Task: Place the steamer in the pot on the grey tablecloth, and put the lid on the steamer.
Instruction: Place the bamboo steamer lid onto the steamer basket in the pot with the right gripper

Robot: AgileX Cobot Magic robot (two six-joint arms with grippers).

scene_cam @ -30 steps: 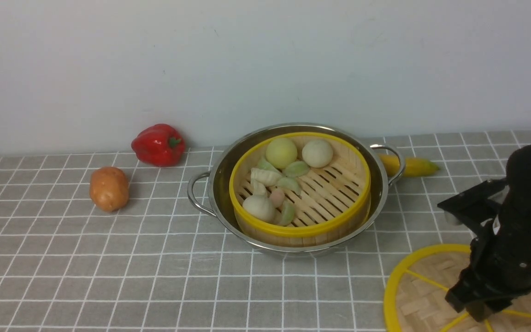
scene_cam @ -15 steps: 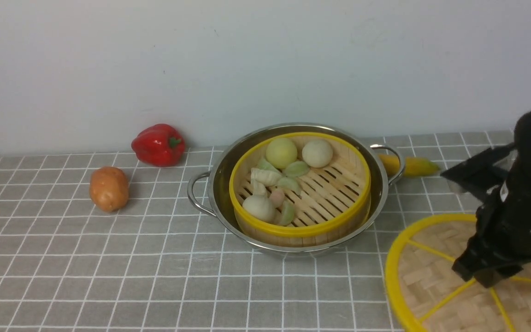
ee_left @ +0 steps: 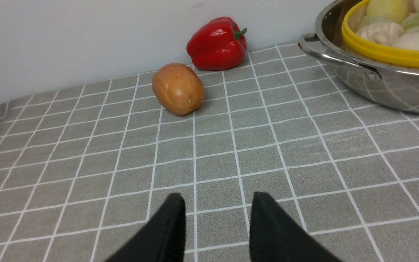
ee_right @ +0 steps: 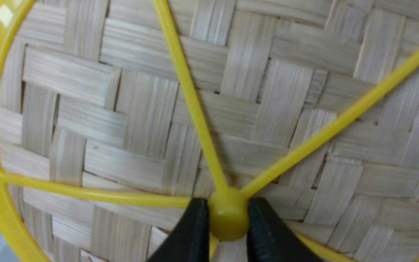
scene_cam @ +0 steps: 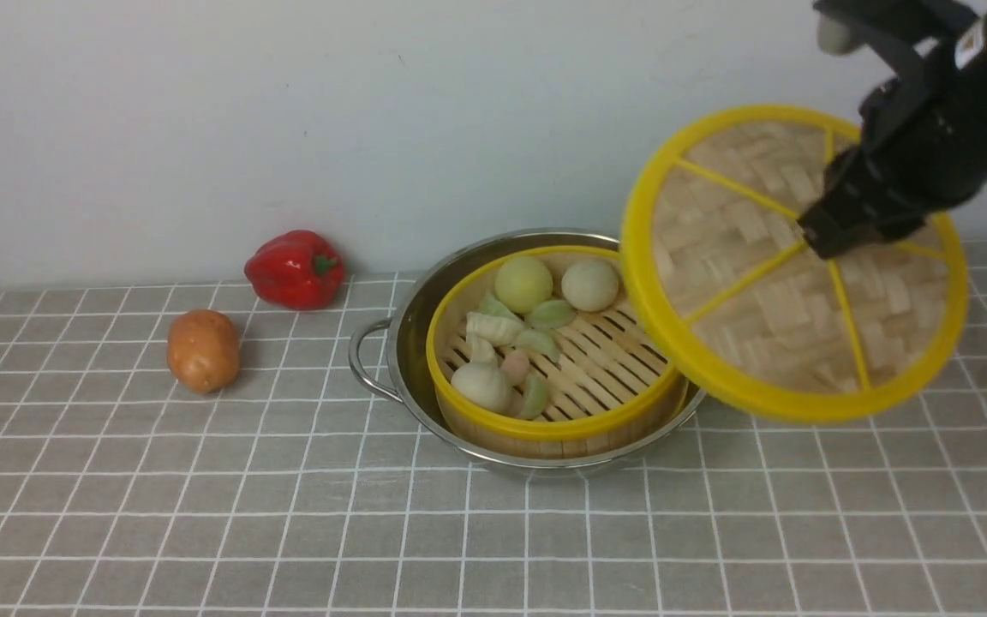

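Note:
The steamer (scene_cam: pixel 545 433), a bamboo basket with yellow rims, sits inside the shiny pot (scene_cam: pixel 412 334) on the grey tablecloth (scene_cam: pixel 202 514). My right gripper (scene_cam: pixel 819 242) is shut on the central yellow knob (ee_right: pixel 227 214) of the lid (scene_cam: pixel 768 291). The woven lid hangs tilted in the air, over the pot's right edge and hiding it. In the right wrist view the lid (ee_right: pixel 140 145) fills the picture, with both fingers (ee_right: pixel 195 227) pressed against the knob. My left gripper (ee_left: pixel 217 196) stands open and empty low over the cloth, left of the pot (ee_left: pixel 387 91).
Buns and dumplings (scene_cam: pixel 523 283) lie in the steamer. A red pepper (scene_cam: pixel 295 268) and a potato (scene_cam: pixel 202 350) rest on the cloth left of the pot, near the white back wall.
My right gripper has raised the lid off the cloth at the front right and carried it up and leftward, next to the pot. The left gripper has not moved.

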